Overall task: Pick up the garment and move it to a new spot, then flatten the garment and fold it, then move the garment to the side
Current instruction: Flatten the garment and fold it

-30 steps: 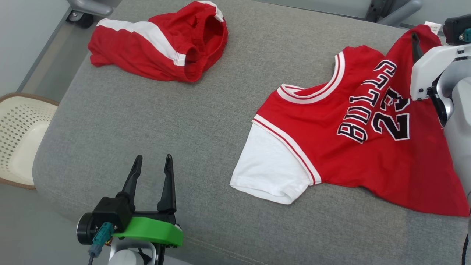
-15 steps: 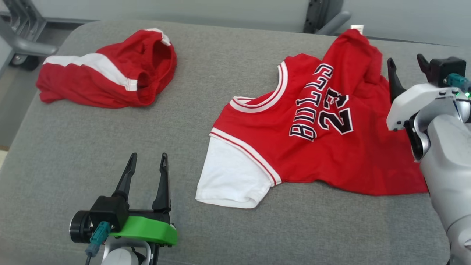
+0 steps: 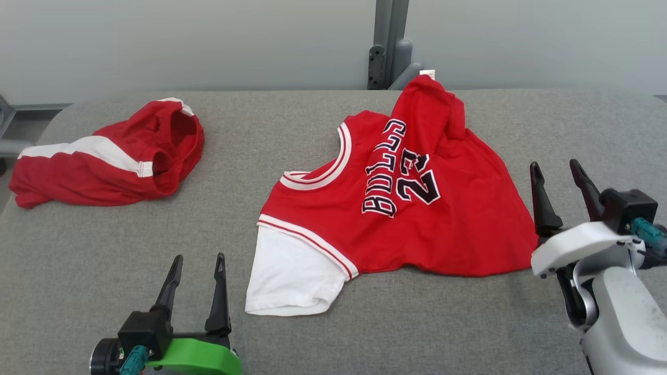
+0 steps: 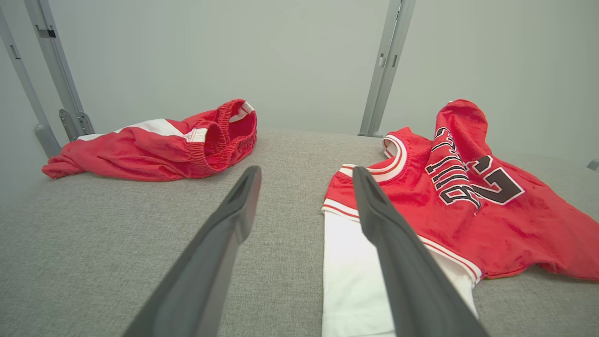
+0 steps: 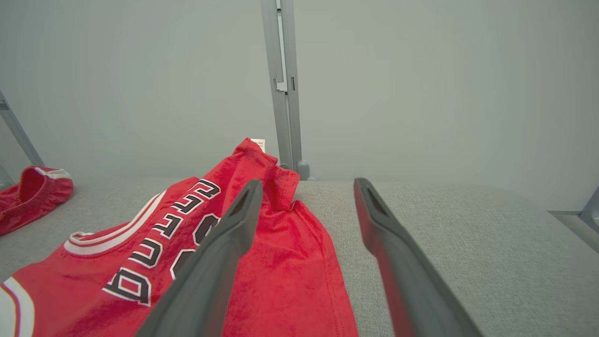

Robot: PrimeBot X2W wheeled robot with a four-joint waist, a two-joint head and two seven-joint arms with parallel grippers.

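The garment, a red jersey [image 3: 417, 229] with a white sleeve [image 3: 292, 276] and black lettering, lies on the grey padded table [image 3: 156, 234], right of centre. Its far corner is bunched into a peak with a white tag [image 3: 427, 74]. My right gripper [image 3: 554, 164] stands open and empty just right of the jersey's hem, apart from the cloth; in the right wrist view the right gripper [image 5: 307, 182] has the jersey [image 5: 271, 262] beside its left finger. My left gripper [image 3: 199, 257] is open and empty near the front edge, left of the sleeve. In the left wrist view the left gripper [image 4: 305, 171] points past the jersey [image 4: 468, 206].
Crumpled red shorts [image 3: 104, 161] with a white stripe lie at the table's far left, also in the left wrist view as shorts [image 4: 154, 145]. A grey metal post [image 3: 385, 47] rises behind the table against a pale wall. Bare grey surface stretches between shorts and jersey.
The head camera has swung, shifting the whole picture. My right gripper has drawn back off the jersey's far corner to its right side. The left gripper has moved a little.
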